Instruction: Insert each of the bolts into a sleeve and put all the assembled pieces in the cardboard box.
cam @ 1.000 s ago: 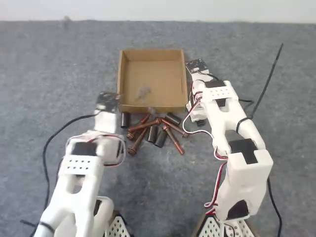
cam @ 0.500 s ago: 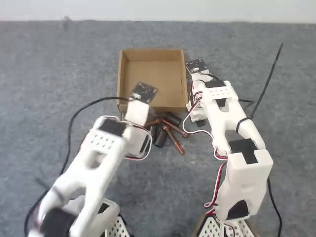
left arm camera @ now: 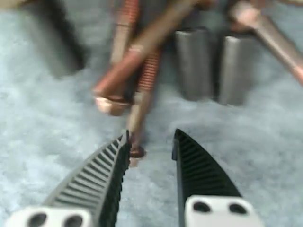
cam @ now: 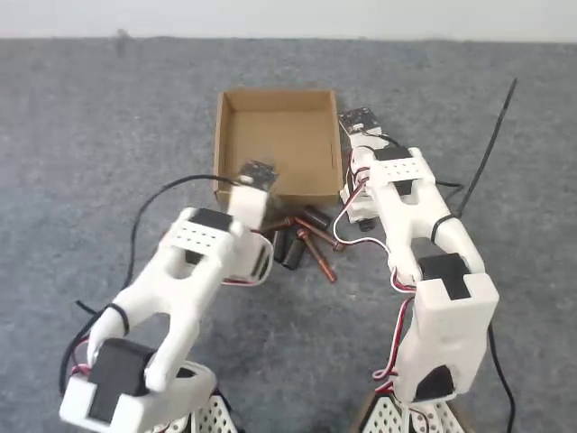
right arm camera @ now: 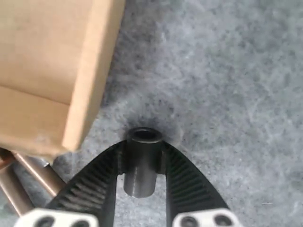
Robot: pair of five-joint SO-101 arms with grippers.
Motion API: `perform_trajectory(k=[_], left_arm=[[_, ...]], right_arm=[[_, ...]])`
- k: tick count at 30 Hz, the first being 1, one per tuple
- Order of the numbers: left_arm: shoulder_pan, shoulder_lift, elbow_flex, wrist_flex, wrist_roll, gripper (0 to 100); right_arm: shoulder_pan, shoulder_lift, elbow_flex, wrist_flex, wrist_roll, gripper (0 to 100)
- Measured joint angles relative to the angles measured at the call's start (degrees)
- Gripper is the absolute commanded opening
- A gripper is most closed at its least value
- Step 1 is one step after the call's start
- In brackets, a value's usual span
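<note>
High view: grey counter [cam: 90, 135] carries an open, empty box [cam: 279, 140] at the far centre.

Left arm [cam: 180, 280] reaches from its near-left base toward the centre, wrist pitched down over the loose pile just near of the box. Right arm [cam: 424, 234] stretches far along the box's right side, wrist bent down at its near right corner.

Left tool [left arm camera: 151, 137] is spread, low over the counter. One bolt's end lies against the inner face of one jaw, with nothing gripped.

Right tool [right arm camera: 142, 147] is clamped on a dark sleeve [right arm camera: 142, 165], held upright with the bore facing up, just beside the box corner. Whether it rests on the counter cannot be told.

Bolts [left arm camera: 142, 80] lie crossed over one another, with the loose sleeves [left arm camera: 194, 61] among and beside them.

Assessment: bolts are judged stiff, dense for their size and apt to roll. Hold is best taken across the shank near the head, leaving the tip free for entry. Sleeves look smooth and likely slippery. The present grip across the outer wall keeps the bore clear.
</note>
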Motion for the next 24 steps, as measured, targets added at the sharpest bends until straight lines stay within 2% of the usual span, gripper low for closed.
perform_trajectory(k=[3, 12, 16, 17, 24], left_arm=[[-1.5, 0.0, -0.2, -0.9, 0.2, 15], [-0.4, 4.7, -0.4, -4.0, 0.1, 14], [0.1, 10.5, -4.8, -1.4, -0.1, 0], [0.2, 11.4, -6.1, -0.8, -0.1, 1], [0.2, 14.1, -9.6, 4.2, -8.4, 1]], right_arm=[[0.0, 0.0, 0.0, 0.0, 0.0, 0.7], [0.0, 0.0, 0.0, 0.0, 0.0, 0.7], [0.0, 0.0, 0.0, 0.0, 0.0, 0.7], [0.0, 0.0, 0.0, 0.0, 0.0, 0.7], [0.0, 0.0, 0.0, 0.0, 0.0, 0.7]])
